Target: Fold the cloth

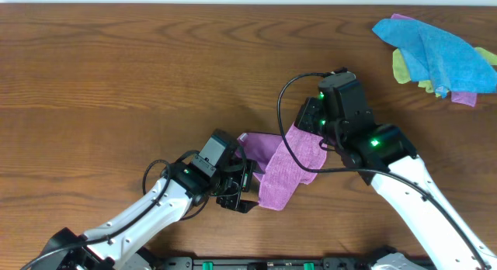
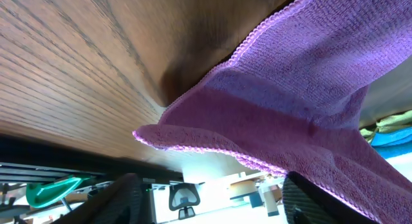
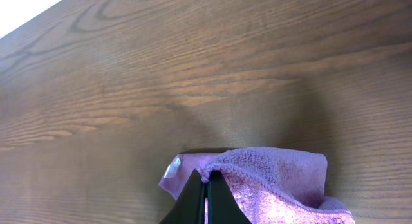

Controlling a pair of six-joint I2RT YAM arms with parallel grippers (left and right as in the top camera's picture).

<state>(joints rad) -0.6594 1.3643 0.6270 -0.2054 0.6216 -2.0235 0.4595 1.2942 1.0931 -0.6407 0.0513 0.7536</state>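
Two tools: right tool (image 3: 206, 185) clamped on cloth (image 1: 283, 165) edge; left tool (image 2: 212, 188) spread wide, cloth just ahead.

Lilac fine-weave cloth (image 1: 281, 177); brown woodgrain table (image 1: 116, 84).

Left end effector (image 1: 241, 189) and right end effector (image 1: 305, 124) — black, green-lit (cables (image 1: 283, 124) looping) — on white arms (image 1: 411, 185).
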